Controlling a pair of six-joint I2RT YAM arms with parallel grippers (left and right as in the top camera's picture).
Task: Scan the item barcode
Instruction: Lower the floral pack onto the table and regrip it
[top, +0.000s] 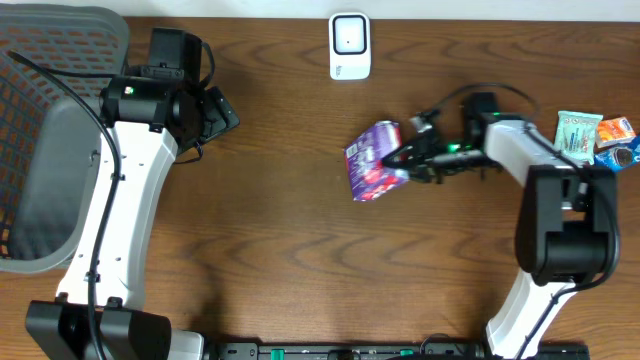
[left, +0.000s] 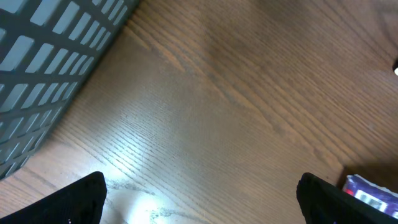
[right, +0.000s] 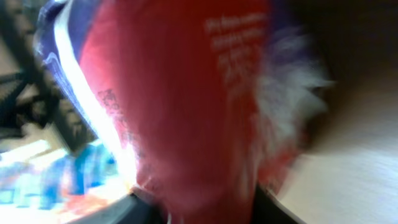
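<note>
From overhead, the right gripper points toward the robot's left with its fingertips at the near edge of a purple snack packet. The packet sits just beyond those tips, tilted over the wooden table. Whether the jaws are clamped on that edge or have let go of it cannot be told from here. The white scanner stands farther out from this gripper and slightly to its left, well apart from the packet. More packets lie behind the gripper, beside its arm. The left gripper hangs far off on the other side, with a grey basket just to its left. In the left wrist view its two fingertips stand wide apart with only bare wood between them, so it is open and empty; a corner of the purple packet peeks in at its far right. The right wrist view is filled by the packet, pressed close to the lens and blurred. It shows a red panel with small print but no barcode that can be made out, and the jaws' hold cannot be read here either. To scan well, I judge the packet must be pinched firmly by one seam, clear of the code. It should then be carried out toward the scanner, with the barcode face turned flat to the window and held steady, since crinkled foil may glare.
</note>
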